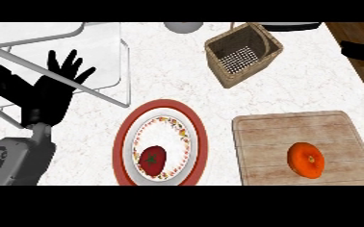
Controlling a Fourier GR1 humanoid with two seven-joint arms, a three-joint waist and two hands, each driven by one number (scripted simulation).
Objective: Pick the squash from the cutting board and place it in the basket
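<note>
Plate (pixel 128 139) beside cutting board (pixel 263 144)

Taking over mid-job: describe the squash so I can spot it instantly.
Find the wooden cutting board at the counter's lower right. The squash lies on it: round, bright orange, the only thing there. The other round item, a dark red one, sits on the red-rimmed plate to the left.

The squash (pixel 306 159) was bright orange on a pale wooden cutting board (pixel 284 130); the plate (pixel 186 125) was red-rimmed with a floral band — the basket (pixel 231 79) brown wicker, the desk (pixel 177 57) white marble.
</note>
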